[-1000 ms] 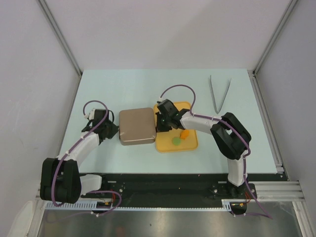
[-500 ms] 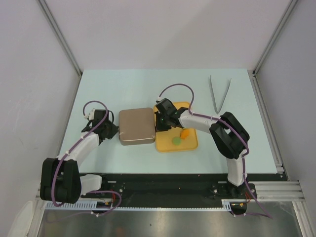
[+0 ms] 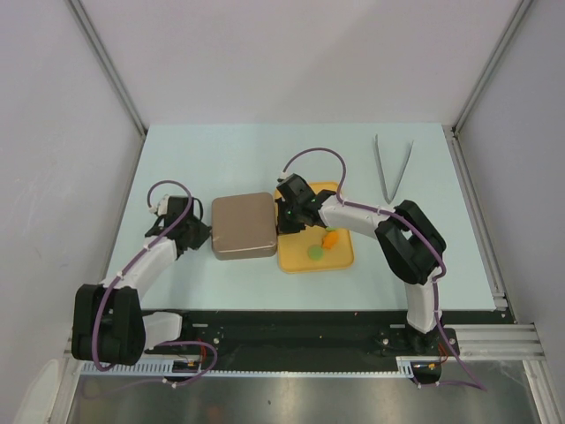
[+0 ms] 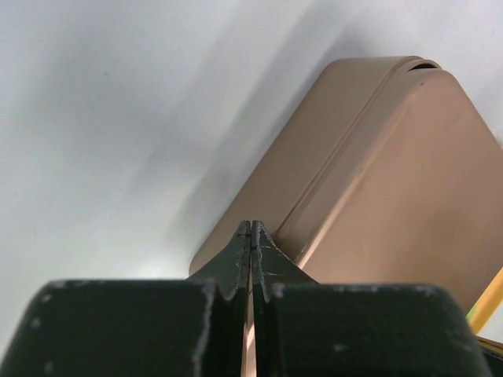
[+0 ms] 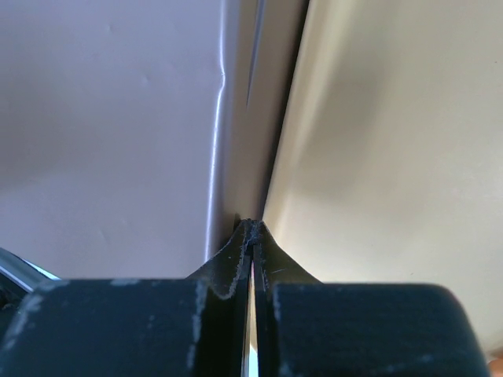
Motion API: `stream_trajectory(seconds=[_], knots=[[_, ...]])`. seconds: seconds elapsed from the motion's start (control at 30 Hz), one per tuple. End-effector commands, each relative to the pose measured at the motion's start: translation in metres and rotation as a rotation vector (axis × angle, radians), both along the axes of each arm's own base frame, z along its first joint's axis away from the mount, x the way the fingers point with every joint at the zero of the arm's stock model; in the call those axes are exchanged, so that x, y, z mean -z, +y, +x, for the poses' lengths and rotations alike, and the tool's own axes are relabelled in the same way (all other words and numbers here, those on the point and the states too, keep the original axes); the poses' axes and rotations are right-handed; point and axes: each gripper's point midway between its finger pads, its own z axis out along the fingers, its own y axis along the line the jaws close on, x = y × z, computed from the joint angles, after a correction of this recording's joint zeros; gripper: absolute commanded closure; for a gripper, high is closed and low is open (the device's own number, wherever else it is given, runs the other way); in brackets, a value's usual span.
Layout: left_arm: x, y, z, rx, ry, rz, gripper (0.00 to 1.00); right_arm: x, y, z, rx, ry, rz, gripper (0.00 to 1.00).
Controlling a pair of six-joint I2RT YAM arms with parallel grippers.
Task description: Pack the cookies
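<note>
A green cookie (image 3: pixel 313 253) and an orange cookie (image 3: pixel 330 238) lie on the yellow tray (image 3: pixel 340 261). Left of the tray sits a tan box (image 3: pixel 243 226) with its lid on. My left gripper (image 3: pixel 206 235) is shut and empty, its tips against the box's left side; the left wrist view shows the tips (image 4: pixel 251 228) at the box (image 4: pixel 377 181) near its lid seam. My right gripper (image 3: pixel 282 221) is shut and empty, wedged between box and tray. In the right wrist view its tips (image 5: pixel 251 226) touch the box's wall (image 5: pixel 118 133).
Metal tongs (image 3: pixel 393 166) lie at the back right of the pale table (image 3: pixel 221 159). Grey walls close in the left, the right and the back. A yellow tray edge (image 4: pixel 489 302) shows at the right of the left wrist view.
The right gripper has crept slightly left against the box, and the box has shifted a touch to the left. The left arm has hardly moved.
</note>
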Motion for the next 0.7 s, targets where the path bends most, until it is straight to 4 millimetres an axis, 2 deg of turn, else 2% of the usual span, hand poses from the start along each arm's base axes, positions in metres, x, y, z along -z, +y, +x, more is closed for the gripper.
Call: stream_trajectory(seconds=[0.0,0.1,0.43,0.57,0.67], knots=[[-0.019,0.01,0.004,-0.021,-0.036,0.033,1.0,-0.022,0.018,0.007,-0.03,-0.045,0.059,1.0],[-0.018,0.018,0.001,-0.046,-0.025,0.053,1.0,-0.019,0.017,0.009,-0.027,-0.042,0.056,1.0],[-0.009,0.025,-0.007,-0.055,0.02,0.079,0.99,-0.015,0.013,0.009,-0.027,-0.044,0.032,1.0],[-0.002,0.023,-0.013,-0.046,0.039,0.07,1.0,-0.012,0.01,0.007,-0.03,-0.035,0.016,1.0],[0.002,0.018,-0.012,-0.035,0.037,0.044,1.0,-0.016,0.019,0.007,-0.046,-0.045,0.052,1.0]])
